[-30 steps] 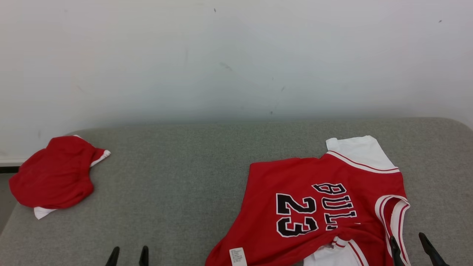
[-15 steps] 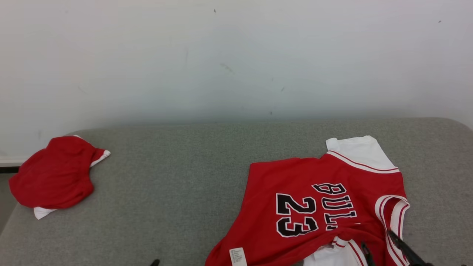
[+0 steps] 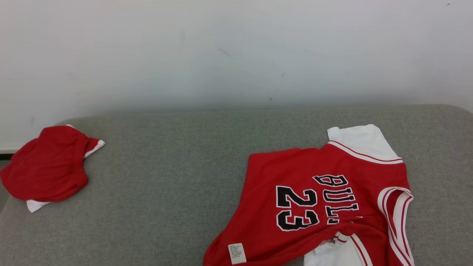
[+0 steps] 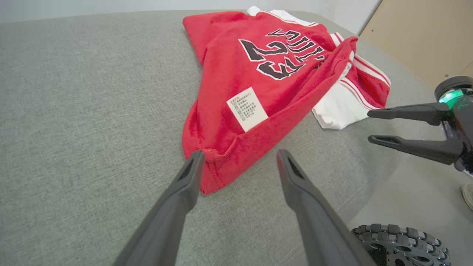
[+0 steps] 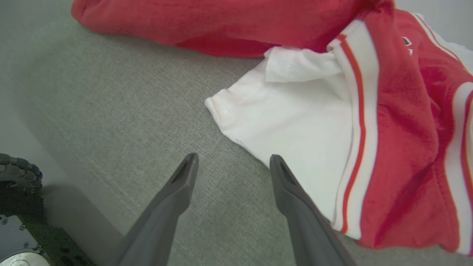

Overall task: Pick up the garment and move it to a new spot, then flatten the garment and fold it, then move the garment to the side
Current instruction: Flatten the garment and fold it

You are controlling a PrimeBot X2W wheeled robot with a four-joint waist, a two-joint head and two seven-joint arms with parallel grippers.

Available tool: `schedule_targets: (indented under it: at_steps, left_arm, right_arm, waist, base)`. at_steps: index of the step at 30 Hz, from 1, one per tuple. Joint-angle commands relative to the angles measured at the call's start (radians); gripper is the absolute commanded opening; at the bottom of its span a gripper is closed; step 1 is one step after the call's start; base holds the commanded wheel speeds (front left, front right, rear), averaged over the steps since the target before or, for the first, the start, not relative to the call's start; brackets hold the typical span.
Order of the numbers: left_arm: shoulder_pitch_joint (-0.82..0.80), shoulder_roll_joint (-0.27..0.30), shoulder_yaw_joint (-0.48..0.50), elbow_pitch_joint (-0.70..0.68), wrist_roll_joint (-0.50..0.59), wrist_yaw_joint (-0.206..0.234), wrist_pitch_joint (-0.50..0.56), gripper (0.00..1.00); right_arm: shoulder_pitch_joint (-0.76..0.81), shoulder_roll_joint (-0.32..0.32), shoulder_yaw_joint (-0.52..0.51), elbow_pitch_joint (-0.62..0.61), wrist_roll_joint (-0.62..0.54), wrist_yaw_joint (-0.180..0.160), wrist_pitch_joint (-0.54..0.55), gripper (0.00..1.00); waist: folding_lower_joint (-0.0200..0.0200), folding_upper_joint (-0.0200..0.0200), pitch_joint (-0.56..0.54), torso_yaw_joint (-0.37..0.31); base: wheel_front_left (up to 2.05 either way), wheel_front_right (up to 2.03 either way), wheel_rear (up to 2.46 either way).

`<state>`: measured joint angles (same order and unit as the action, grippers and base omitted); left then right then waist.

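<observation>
The garment (image 3: 317,207) is a red jersey with black "23" lettering and white sleeves, lying rumpled on the grey cushion at the right front. In the left wrist view the garment (image 4: 258,74) shows a white label, and its red hem corner lies just past my left gripper (image 4: 239,155), which is open and empty. My right gripper (image 5: 232,158) is open and empty too, low over the cushion, its right fingertip at the edge of the white sleeve (image 5: 295,122). The right gripper (image 4: 369,126) also appears in the left wrist view, beside the cushion's edge.
A second red and white bundle (image 3: 44,166) lies at the cushion's far left. The grey cushion (image 3: 166,166) runs back to a white wall. My wheeled base (image 4: 399,244) stands below the front edge, and a wooden panel (image 4: 417,33) stands at the right.
Both grippers have dropped below the head view's bottom edge, the right one after shifting left over the jersey. The head camera has tilted slightly. The garment has not moved.
</observation>
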<state>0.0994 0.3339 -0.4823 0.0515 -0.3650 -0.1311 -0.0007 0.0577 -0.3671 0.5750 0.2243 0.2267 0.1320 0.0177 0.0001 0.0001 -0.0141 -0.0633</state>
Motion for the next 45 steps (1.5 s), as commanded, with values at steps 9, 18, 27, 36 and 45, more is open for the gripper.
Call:
schedule_targets:
  at_steps: [9,18,27,36,45]
  left_arm:
    - [-0.088,0.026,-0.071,0.063,-0.024,0.001,-0.045,1.00]
    - [-0.176,0.042,-0.139,0.105,-0.049,0.001,-0.072,1.00]
    - [-0.219,0.047,-0.182,0.133,-0.066,0.001,-0.098,1.00]
    - [-0.241,0.066,-0.222,0.137,-0.075,0.001,-0.093,1.00]
    - [-0.249,0.083,-0.258,0.136,-0.079,0.001,-0.073,1.00]
  right_arm:
    - [-0.103,0.031,0.012,0.109,-0.045,-0.003,-0.045,1.00]
    - [-0.169,0.068,-0.015,0.186,-0.126,-0.003,-0.049,1.00]
    - [-0.201,0.092,-0.045,0.224,-0.161,-0.004,-0.066,1.00]
    - [-0.199,0.098,-0.054,0.233,-0.150,-0.004,-0.077,1.00]
    - [-0.192,0.097,-0.047,0.238,-0.138,-0.004,-0.081,1.00]
  waist:
    - [-0.0001,-0.0001,0.061,0.011]
    - [-0.0001,-0.0001,0.127,0.028]
    - [-0.0001,-0.0001,0.148,0.027]
    - [-0.0001,-0.0001,0.156,0.021]
    - [-0.0001,-0.0001,0.166,0.018]
  base:
    - [0.00,0.00,0.00]
    - [0.00,0.00,0.00]
    - [0.00,0.00,0.00]
    - [0.00,0.00,0.00]
    - [0.00,0.00,0.00]
